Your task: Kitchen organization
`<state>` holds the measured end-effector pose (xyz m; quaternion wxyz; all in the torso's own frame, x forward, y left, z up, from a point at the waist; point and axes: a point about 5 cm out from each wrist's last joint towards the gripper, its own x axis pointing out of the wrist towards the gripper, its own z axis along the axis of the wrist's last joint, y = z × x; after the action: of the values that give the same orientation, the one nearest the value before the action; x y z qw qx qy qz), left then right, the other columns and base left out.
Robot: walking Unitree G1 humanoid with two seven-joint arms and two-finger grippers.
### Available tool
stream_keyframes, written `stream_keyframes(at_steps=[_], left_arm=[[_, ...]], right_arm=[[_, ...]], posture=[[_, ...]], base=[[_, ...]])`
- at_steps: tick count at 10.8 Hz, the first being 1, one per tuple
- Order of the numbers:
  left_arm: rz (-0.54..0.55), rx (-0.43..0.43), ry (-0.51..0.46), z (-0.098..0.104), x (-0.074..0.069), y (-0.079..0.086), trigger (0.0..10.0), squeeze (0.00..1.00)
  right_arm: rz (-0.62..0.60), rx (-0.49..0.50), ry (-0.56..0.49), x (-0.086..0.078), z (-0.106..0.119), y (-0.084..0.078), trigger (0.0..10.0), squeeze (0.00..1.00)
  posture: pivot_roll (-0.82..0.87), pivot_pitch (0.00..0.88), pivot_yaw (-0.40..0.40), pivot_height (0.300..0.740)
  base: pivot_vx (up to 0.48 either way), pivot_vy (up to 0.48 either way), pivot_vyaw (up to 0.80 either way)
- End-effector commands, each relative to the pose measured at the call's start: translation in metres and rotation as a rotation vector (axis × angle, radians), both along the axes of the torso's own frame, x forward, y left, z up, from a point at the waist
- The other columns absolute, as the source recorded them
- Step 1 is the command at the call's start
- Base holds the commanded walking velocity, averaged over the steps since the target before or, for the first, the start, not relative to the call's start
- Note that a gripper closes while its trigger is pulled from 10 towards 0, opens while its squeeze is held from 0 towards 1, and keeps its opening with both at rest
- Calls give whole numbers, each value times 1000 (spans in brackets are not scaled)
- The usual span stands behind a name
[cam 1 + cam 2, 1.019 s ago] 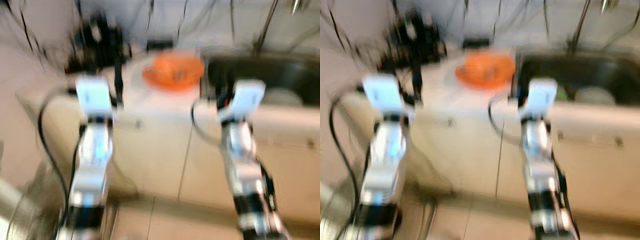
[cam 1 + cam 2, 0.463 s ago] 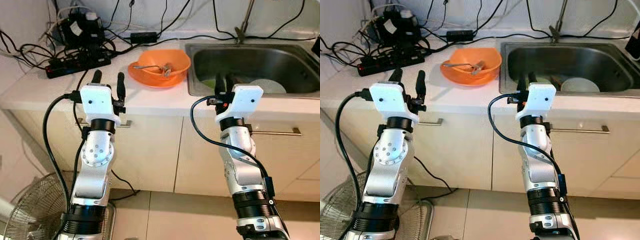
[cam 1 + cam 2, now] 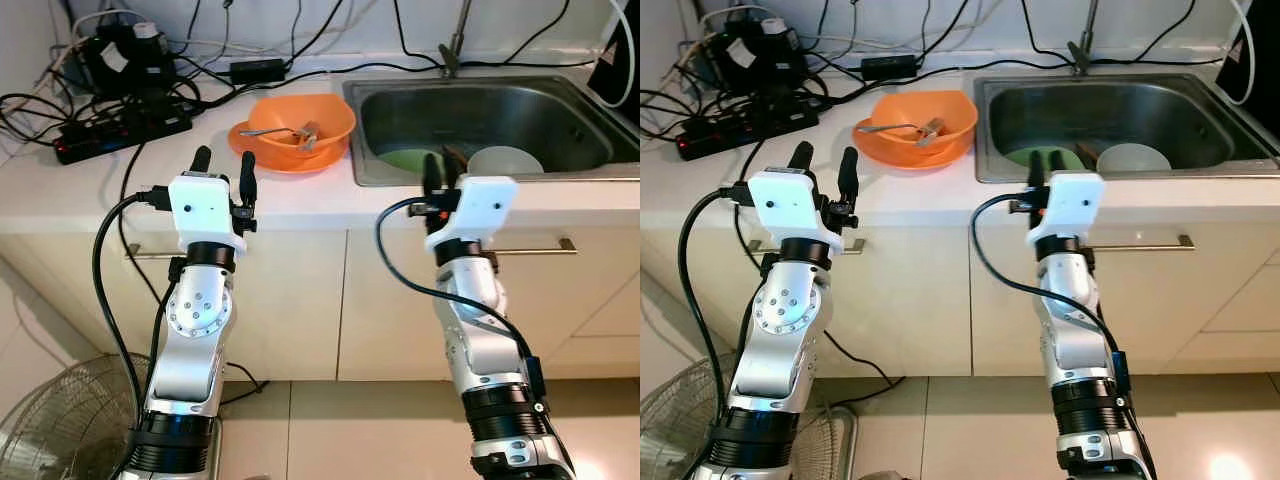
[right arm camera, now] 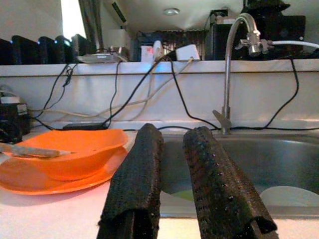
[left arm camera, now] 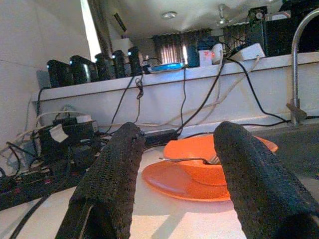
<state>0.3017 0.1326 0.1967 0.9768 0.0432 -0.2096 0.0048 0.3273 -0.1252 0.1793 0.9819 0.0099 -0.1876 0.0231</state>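
nearing sink (image 3: 480, 120) since earlier frame

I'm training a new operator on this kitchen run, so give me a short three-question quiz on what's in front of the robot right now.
1. True or false: the orange bowl sits inside the sink.
2. What lies in the bowl? A) fork B) sponge C) cup
3. Which gripper's fingers are spread wider, left gripper or right gripper?

Key: 1 false, it stands on an orange plate on the counter; 2 A; 3 left.
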Motion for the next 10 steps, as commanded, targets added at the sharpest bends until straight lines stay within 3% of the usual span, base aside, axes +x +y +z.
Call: stream_keyframes(at_steps=[1,4,5,6,10], left_arm=[[12,10,18,-3,0,3,10000,0],[32,5,16,-2,0,6,10000,0],[34,4,16,-2,1,6,10000,0],[39,4,15,-1,1,6,10000,0],[46,6,21,-2,1,7,10000,0]], right_arm=[[10,6,3,1,0,2,10000,0],[-1,-51,6,2,0,2,10000,0],[2,-44,6,2,0,2,10000,0],[6,0,11,3,0,2,10000,0],[12,-4,14,3,0,3,10000,0]], posture=[[118,0,49,740],[123,0,44,740],[125,0,43,740],[126,0,43,740],[128,0,40,740]], base=[[0,0,0],[82,0,219],[247,0,681],[251,0,0],[267,0,0]])
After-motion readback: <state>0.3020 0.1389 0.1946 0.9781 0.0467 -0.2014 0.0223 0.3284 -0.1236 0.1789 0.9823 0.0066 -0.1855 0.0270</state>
